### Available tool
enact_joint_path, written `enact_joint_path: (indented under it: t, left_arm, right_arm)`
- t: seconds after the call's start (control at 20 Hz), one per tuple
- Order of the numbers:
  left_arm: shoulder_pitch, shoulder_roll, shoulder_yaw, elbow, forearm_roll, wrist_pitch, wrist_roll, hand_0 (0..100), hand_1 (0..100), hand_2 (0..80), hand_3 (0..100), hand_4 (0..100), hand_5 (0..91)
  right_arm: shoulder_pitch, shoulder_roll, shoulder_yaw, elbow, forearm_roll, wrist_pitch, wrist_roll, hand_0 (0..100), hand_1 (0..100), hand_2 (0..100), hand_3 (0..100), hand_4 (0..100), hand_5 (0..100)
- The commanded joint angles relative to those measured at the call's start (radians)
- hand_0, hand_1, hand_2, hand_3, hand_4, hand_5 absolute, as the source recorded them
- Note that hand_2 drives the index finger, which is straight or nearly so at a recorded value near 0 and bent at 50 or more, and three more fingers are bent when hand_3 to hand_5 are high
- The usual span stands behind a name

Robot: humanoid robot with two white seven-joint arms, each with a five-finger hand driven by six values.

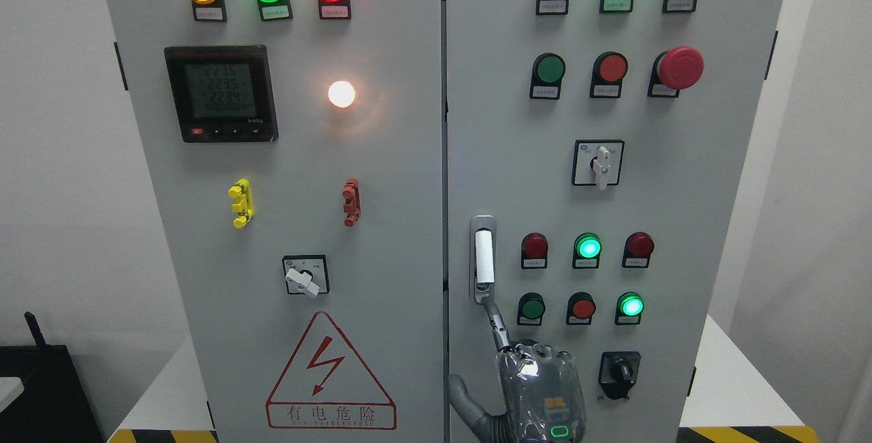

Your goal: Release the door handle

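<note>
Door handle [483, 259] stands upright on the right cabinet door [681, 225], close to its left edge. One hand [538, 388], entering at the bottom edge, side unclear, sits at 5 o'clock from the handle. One finger [496, 320] is extended toward 11 o'clock, its tip touching the handle's lower end. Other fingers: cannot tell.

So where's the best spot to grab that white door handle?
Probably the middle of the white bar on the door handle. It stands upright in a narrow metal recess on the right door, so come straight at it from the front and wrap around it sideways.
</note>
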Motion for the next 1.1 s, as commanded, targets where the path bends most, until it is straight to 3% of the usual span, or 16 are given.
enact_joint_path:
  t: [0.0,0.1,0.15,0.2,0.25,0.4,0.6,0.8,1.05]
  left_arm:
    - [-0.026,0.0,0.017,0.0,0.0,0.0,0.0,12,39,0.0,0,0,0.0]
    - [-0.026,0.0,0.017,0.0,0.0,0.0,0.0,12,39,0.0,0,0,0.0]
    - [-0.026,0.0,0.017,0.0,0.0,0.0,0.0,12,39,0.0,0,0,0.0]
    - [-0.026,0.0,0.017,0.0,0.0,0.0,0.0,12,39,0.0,0,0,0.0]
    - [-0.026,0.0,0.017,0.0,0.0,0.0,0.0,12,39,0.0,0,0,0.0]
    - [-0.026,0.0,0.017,0.0,0.0,0.0,0.0,12,39,0.0,0,0,0.0]
    - [-0.026,0.0,0.017,0.0,0.0,0.0,0.0,12,39,0.0,0,0,0.0]
    - [-0.026,0.0,0.017,0.0,0.0,0.0,0.0,12,39,0.0,0,0,0.0]
    - [-0.026,0.0,0.017,0.0,0.0,0.0,0.0,12,39,0.0,0,0,0.0]
  right_arm:
    - [0.004,0.001,0.002,-0.028,-0.018,-0.018,-0.052,32,31,0,94,89,100]
    - [0.01,-0.001,0.005,-0.042,-0.088,-0.043,-0.07,36,34,0,90,85,98]
    - [0.01,0.001,0.005,-0.044,-0.107,-0.054,-0.078,38,35,5,83,80,92]
    - [0.01,-0.001,0.003,-0.047,-0.11,-0.06,-0.082,39,35,11,78,77,89]
    - [0.012,0.001,0.002,-0.047,-0.113,-0.061,-0.082,40,36,22,71,72,84]
    - [0.013,0.001,0.0,-0.05,-0.152,-0.069,-0.082,44,35,44,69,67,77]
    - [0.012,0.01,-0.006,-0.059,-0.159,-0.074,-0.098,38,27,68,82,67,73]
    - [0.001,0.007,-0.02,-0.068,-0.152,-0.069,-0.095,37,16,85,96,75,80]
    - [-0.023,-0.016,-0.018,-0.07,-0.08,-0.068,-0.092,31,17,94,100,83,85]
